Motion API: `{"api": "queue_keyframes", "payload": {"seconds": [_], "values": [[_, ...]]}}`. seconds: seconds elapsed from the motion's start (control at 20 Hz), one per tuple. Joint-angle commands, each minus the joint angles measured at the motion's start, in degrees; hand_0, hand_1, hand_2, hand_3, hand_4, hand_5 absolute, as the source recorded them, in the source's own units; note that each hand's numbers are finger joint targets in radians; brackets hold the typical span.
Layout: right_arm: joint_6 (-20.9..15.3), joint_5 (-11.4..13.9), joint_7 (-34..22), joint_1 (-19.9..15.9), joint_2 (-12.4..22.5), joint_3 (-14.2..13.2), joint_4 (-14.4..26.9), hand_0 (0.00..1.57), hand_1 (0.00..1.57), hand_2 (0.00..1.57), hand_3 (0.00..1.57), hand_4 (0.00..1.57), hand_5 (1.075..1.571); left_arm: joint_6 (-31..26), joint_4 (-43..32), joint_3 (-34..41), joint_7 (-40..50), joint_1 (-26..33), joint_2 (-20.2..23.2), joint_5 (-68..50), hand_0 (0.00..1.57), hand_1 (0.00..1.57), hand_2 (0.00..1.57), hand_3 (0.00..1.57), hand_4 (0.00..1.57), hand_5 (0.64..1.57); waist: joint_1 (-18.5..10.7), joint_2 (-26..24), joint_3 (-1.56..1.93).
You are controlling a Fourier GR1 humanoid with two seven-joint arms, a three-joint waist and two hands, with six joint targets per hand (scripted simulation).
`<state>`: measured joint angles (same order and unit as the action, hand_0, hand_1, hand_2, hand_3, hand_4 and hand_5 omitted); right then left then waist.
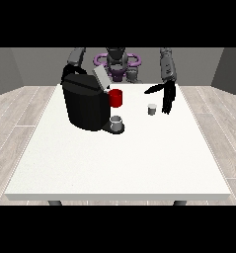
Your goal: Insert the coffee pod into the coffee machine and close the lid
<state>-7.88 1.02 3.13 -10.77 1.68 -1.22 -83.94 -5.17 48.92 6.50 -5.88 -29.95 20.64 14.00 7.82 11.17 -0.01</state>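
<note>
The coffee pod [151, 109] stands just left of my spread hand at the view's right [167, 98], apart from it; the coffee machine [87, 101] has its lid [100, 76] raised.

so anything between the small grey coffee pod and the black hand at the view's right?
Nothing: front view shows bare white table between pod and hand.

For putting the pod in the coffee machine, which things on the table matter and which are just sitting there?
Part of the job:
- coffee pod, standing on the table
- coffee machine, its lid raised
- the hand at the view's right, beside the pod

Just there:
- red cup
- grey cup on the machine's base
</note>
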Motion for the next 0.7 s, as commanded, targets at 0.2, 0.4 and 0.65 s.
{"api": "queue_keyframes", "payload": {"seconds": [0.2, 0.4, 0.65], "values": [[-2.1, 2.1, -3.3, -2.3, -0.5, 1.0, 0.2, 0.0, 0.0, 0.0, 0.0, 0.39, 1.571, 2.9, -9.0, -0.2, -1.5, -3.4, 0.0, 4.5, 0.81, 0.81, 0.85, 0.5, 0.0, 1.571, 1.1, 0.4, -0.02], [1.1, -0.8, 0.3, -3.6, 1.6, -1.8, 3.2, 0.0, 0.0, 0.0, 0.0, 0.43, 1.571, 3.8, -8.9, -2.3, -1.5, -4.8, 1.5, 8.1, 0.63, 0.63, 0.76, 0.49, 0.0, 1.571, 1.1, 2.0, 0.0], [-2.6, 1.8, -4.3, -1.7, -1.6, 3.3, -0.7, 0.0, 0.0, 0.0, 0.0, 0.48, 1.571, 5.0, -13.8, -2.9, -4.3, -5.7, 2.8, 11.2, 0.55, 0.55, 0.7, 0.45, 0.0, 1.571, 2.6, 1.7, -0.02]]}}
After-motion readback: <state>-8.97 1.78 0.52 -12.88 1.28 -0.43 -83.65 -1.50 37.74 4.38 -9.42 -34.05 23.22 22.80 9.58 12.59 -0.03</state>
